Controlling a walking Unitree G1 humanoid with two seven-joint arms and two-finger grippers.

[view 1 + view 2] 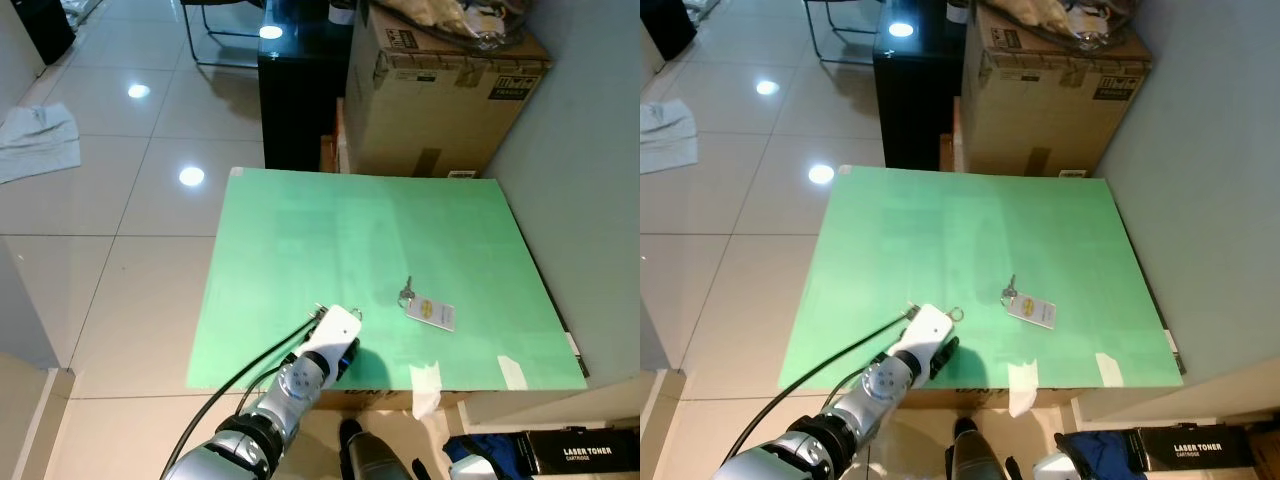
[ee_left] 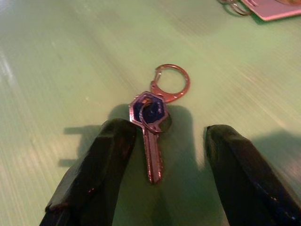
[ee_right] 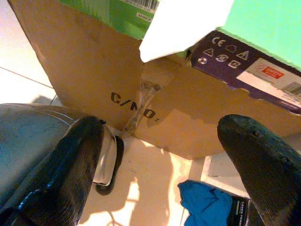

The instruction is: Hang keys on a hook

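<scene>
A green board (image 1: 350,240) tops a cardboard box. A silver key with a white tag (image 1: 427,310) lies right of its middle. Near the front edge my left gripper (image 1: 343,350) reaches over the board, tilted down. In the left wrist view this gripper (image 2: 169,136) is open, and a key with a blue head (image 2: 151,141) on a copper ring (image 2: 171,82) lies flat between its fingers (image 2: 106,155), untouched. My right gripper (image 3: 162,127) hangs open and holds nothing, in front of the board beside the box's brown side (image 3: 94,70).
A big cardboard box (image 1: 440,90) and a black cabinet (image 1: 295,90) stand behind the board. A grey wall runs along the right. A grey cloth (image 1: 40,140) lies on the tiled floor at left. A toner box (image 1: 585,450) and blue cloth (image 3: 207,205) lie low right.
</scene>
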